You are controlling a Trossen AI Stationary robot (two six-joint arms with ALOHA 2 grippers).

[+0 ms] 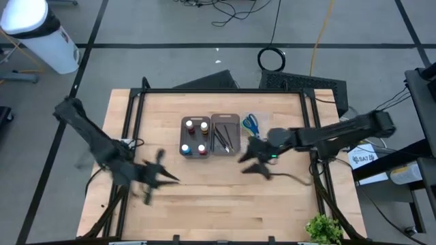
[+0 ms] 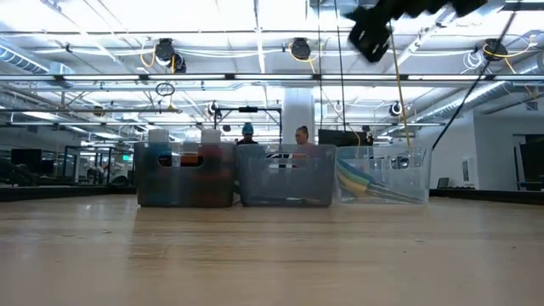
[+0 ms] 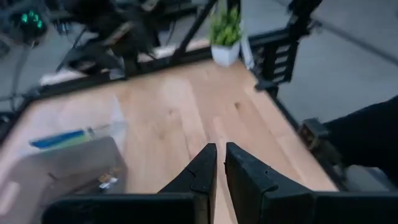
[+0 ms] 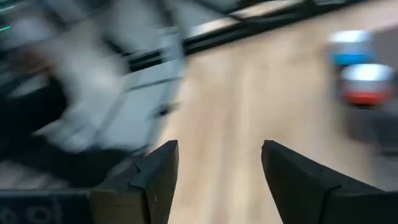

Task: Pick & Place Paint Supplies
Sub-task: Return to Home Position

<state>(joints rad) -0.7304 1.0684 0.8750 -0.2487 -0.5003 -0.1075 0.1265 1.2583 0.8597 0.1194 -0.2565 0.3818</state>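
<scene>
Left gripper (image 3: 221, 149) hangs over the bare table (image 1: 225, 204), off to the left of the trays. Its fingers are almost pressed together, with nothing between them. Right gripper (image 4: 219, 146) is up in the air near the clear tray (image 1: 263, 117), fingers spread wide and empty too. Bottles (image 1: 195, 136) sit in the left grey tray (image 1: 182, 139), brushes (image 1: 223, 138) in the middle tray (image 1: 225, 116), and scissors (image 1: 251, 124) in the clear one.

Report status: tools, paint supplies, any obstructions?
Left tool shut, empty, over wooden table left side. Right tool open, empty, near clear plastic tray. Thin dark-handled brushes in middle grey tray. No obstruction seen.
</scene>
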